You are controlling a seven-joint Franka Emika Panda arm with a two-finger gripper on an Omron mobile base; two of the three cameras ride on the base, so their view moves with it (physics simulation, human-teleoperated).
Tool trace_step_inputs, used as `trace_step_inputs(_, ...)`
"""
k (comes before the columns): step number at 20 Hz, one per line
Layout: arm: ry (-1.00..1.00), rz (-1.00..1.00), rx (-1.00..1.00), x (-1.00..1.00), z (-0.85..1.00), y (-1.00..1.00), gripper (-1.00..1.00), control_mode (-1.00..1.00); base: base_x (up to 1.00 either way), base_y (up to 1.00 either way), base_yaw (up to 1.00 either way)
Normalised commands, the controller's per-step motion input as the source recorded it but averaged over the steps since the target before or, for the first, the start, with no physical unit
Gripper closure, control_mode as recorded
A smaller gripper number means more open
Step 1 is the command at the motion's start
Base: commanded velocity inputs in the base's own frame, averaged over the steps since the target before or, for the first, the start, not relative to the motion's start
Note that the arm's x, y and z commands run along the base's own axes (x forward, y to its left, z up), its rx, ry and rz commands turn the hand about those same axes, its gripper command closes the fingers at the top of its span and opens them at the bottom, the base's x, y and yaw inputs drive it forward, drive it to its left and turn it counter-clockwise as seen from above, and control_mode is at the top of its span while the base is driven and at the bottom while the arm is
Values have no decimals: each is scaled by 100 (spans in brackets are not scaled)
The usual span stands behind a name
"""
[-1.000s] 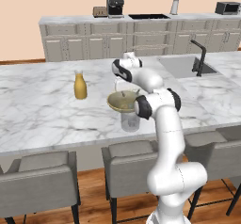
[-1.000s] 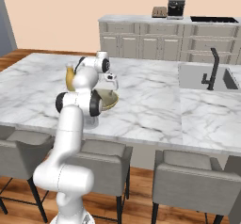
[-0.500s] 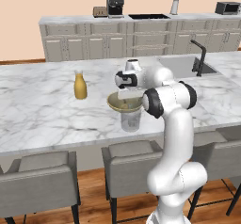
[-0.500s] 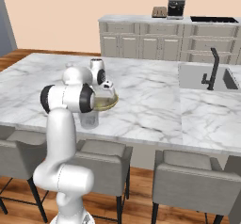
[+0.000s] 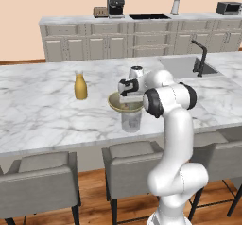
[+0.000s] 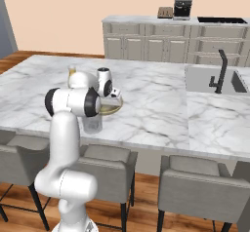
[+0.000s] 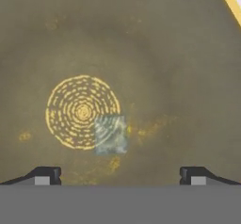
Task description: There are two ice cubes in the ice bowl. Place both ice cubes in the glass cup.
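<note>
Near the table's front edge, the empty, wide-open hand (image 7: pixel 120 173) hung inside the shallow olive-yellow bowl (image 7: pixel 188 53); the small translucent ice cube (image 7: pixel 111 134) sat off-centre and could slip aside.

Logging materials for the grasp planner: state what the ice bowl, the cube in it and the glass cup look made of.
Ice bowl: looks like glazed ceramic, olive-yellow outside, with a dull mottled inside and a painted yellow spiral.
Ice cube: pale, translucent, ice-like; the spiral shows through it.
Glass cup: clear greyish glass or plastic; the counter shows through.
</note>
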Motion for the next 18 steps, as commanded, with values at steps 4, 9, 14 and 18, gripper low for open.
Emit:
trace_step_inputs(4,9,0,0,19,-6,0,-100,-100,0,0,0)
trace_step_inputs(9,1,0,-1,0,-33,15,-100,-100,0,0,0)
trace_step_inputs(14,4,0,-4,-10,-72,7,-100,-100,0,0,0)
trace_step_inputs(18,0,0,0,8,-40,0,-100,-100,0,0,0)
